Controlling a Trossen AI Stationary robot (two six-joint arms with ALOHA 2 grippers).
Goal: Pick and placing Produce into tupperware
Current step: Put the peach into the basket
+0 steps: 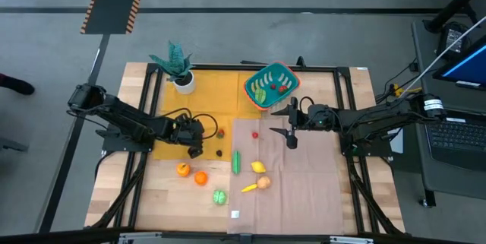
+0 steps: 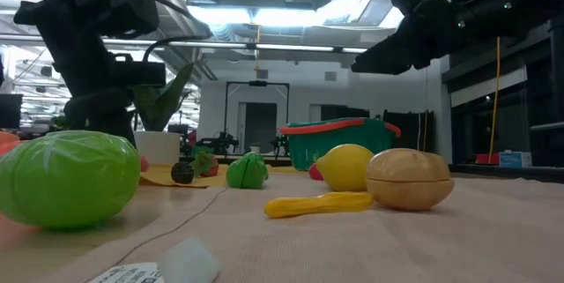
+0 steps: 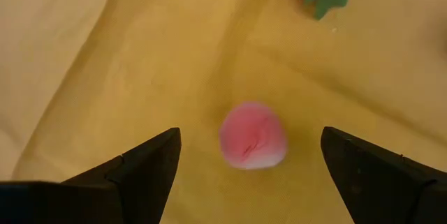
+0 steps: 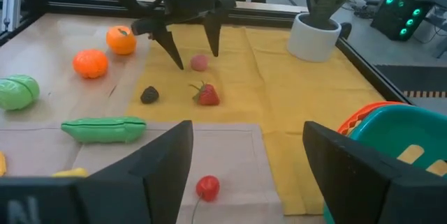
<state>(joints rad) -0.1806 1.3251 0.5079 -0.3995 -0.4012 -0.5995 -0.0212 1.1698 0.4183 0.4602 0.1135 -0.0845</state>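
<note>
High view: left gripper [image 1: 196, 136] sits left of centre over the yellow cloth [image 1: 209, 92], fingers spread apart above a small pink fruit [image 3: 253, 135] that lies on the cloth between them, untouched. Right wrist view confirms this, with a strawberry [image 4: 207, 95] and a dark berry [image 4: 149, 95] just below the pink fruit in frame. Right gripper [image 1: 291, 128] hangs right of centre, fingers open and empty, just below the tupperware [image 1: 270, 87], which holds a few pieces. Remaining produce is scattered in the lower centre: two oranges [image 1: 183, 169], a green cucumber [image 1: 236, 161], a lemon [image 1: 259, 166], and a green cabbage [image 1: 220, 196]. Potted plant [image 1: 181, 68] stands at upper left.
</note>
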